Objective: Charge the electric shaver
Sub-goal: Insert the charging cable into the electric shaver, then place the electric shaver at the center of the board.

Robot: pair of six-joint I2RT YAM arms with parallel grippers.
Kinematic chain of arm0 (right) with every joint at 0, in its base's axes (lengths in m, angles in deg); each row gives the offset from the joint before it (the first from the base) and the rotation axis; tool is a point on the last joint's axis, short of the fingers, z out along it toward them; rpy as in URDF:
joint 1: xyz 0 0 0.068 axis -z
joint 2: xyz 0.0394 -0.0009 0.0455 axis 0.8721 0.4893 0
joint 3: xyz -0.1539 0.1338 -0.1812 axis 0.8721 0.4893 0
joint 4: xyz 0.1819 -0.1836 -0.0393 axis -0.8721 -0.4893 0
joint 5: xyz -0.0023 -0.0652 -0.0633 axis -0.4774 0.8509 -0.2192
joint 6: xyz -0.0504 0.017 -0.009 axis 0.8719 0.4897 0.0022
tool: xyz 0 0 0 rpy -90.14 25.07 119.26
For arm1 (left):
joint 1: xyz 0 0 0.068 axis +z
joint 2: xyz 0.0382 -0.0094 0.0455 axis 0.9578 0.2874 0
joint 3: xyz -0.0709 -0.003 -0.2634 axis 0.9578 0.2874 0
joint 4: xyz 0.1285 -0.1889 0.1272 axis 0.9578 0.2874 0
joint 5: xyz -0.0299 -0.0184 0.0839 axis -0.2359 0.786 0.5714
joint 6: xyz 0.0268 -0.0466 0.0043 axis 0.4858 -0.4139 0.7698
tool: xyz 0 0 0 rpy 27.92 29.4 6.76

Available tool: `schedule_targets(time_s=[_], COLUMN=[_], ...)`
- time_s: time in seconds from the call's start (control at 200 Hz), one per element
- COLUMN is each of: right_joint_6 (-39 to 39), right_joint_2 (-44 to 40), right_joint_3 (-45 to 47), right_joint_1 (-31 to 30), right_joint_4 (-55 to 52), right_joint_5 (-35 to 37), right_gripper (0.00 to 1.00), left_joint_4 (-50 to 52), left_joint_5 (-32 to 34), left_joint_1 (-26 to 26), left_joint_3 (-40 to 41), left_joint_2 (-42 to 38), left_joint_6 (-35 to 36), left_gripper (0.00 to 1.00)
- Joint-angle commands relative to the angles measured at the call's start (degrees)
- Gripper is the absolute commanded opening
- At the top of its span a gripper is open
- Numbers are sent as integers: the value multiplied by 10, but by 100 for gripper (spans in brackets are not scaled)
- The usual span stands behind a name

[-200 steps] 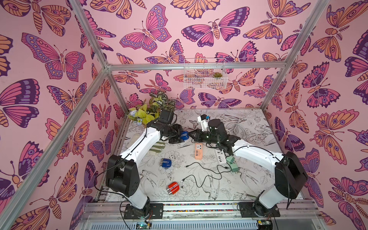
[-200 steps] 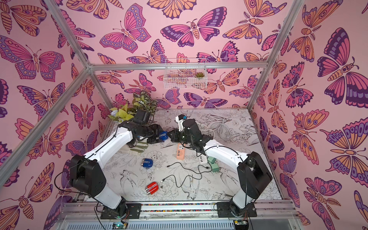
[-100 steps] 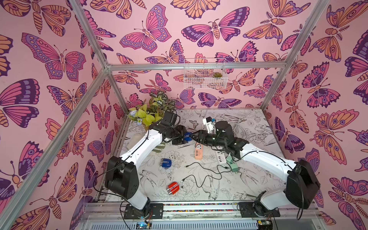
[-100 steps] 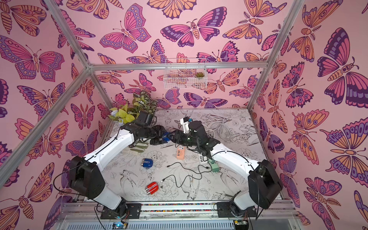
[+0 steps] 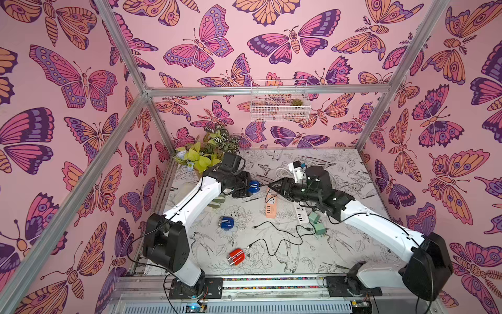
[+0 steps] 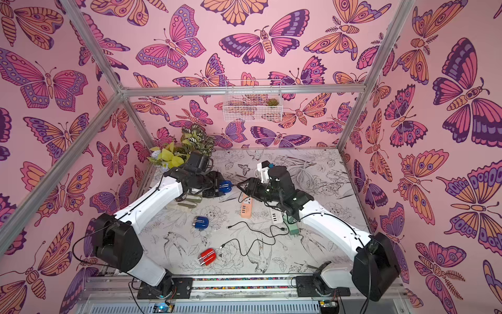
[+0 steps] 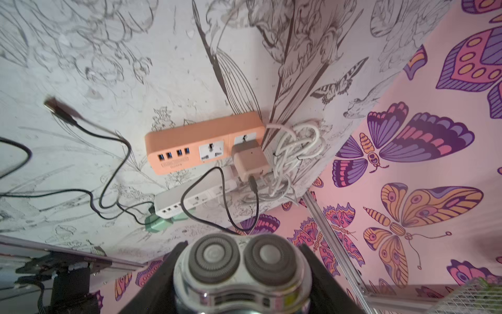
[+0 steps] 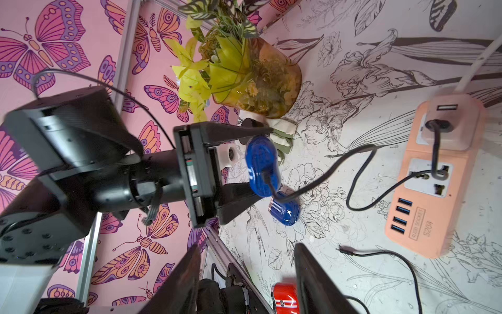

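- The potted plant (image 5: 202,160) stands in the back corner, behind the left gripper's wrist.
- The left gripper (image 5: 245,188) is pinched on the electric shaver (image 5: 254,187) — the blue one. It is held up off the table (image 5: 339,244), with a finger (image 7: 159,276) pressed on each side. The two round cutting heads face back toward the wrist camera.
- On the table below that gripper, nearer the front rail, lies a second blue shaver (image 5: 226,223). The red shaver (image 5: 236,257) lies further forward again.
- A black charging cable (image 8: 326,174) is plugged into the end of the held shaver that points away from the left gripper. It sags, loops once and runs toward the right gripper's side.
- The right gripper (image 5: 273,186) faces the left one tip to tip. Its fingers are near the shaver's cable end, with a gap between them. The jaws are spread and there is nothing between them.
- Under the right gripper's fingers lies the orange power strip (image 5: 270,209). A pinkish adapter (image 8: 451,130) is plugged into it — the charging cable ends there.
- Beneath the right wrist lie a white power strip (image 5: 301,216) and a green adapter (image 5: 317,225).
- A loose black cable (image 7: 58,111) trails over the table in front of both grippers, its plug lying free.
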Motion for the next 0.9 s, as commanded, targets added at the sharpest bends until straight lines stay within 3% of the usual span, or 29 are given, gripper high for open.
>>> schedule_targets(time_s=[0.0,0.516,0.736,0.826,0.896], right_joint_6=[36,53,54,52,52], right_joint_2=[-34,-114,-129,-132,-131], right_joint_3=[-22,13,26,32,33], right_joint_1=[9,78,92,98,101], right_joint_4=[-49,-110,-119,-121,-123], right_joint_5=[26,-11,-14,-13,-12], right_gripper=[55,55,55,55,55], left_joint_4=[47,47,57,74,104], left_joint_5=[89,232,232,224,222], left_joint_1=[14,31,33,33,34], left_joint_3=[16,-9,-28,-37,-53], left_joint_2=[-2,157,219,235,246], left_joint_6=[34,39,23,19,19], left_gripper=[0,0,0,28,39])
